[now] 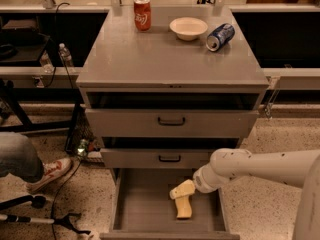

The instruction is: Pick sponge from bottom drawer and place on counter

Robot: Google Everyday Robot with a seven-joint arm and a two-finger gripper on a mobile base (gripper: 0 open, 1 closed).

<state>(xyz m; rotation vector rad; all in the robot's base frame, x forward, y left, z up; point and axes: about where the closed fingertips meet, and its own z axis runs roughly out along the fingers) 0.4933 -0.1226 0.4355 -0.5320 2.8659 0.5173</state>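
Observation:
The bottom drawer (145, 206) is pulled out, a grey tray with a flat floor. The pale yellow sponge (184, 209) lies on its floor, right of the middle, lengthwise front to back. My gripper (177, 191) reaches in from the right on a white arm, low inside the drawer. It hangs just above and at the far end of the sponge, close to or touching it. The grey counter (165, 59) is the cabinet's top, above the two black-handled drawers.
On the counter's far part stand a red soda can (142, 14) and a white bowl (188, 28), and a blue can (220, 36) lies on its side. The two upper drawers stand slightly open. A person's leg and shoe (47, 171) are on the floor at left.

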